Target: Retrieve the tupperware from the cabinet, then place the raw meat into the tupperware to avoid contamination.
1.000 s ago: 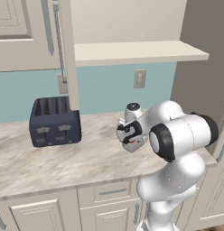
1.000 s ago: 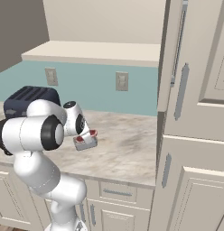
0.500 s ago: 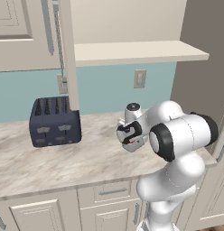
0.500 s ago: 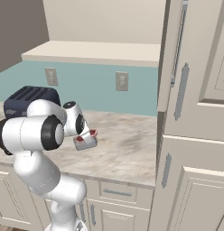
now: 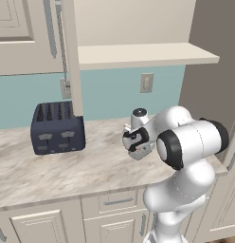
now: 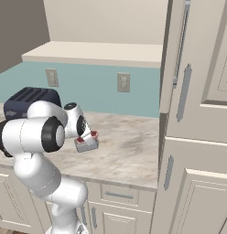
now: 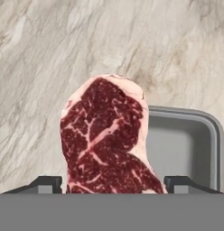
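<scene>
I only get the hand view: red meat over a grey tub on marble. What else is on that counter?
Observer: A dark blue toaster stands at the back, by the wall.
Visitor: Where is the tub from there?
Observer: The tub sits about mid-counter, well to the right of the toaster, just in front of the arm.
Visitor: And above it all?
Observer: The cabinet hangs over the counter with a door swung open, so its beige shelf is in plain sight.
</scene>
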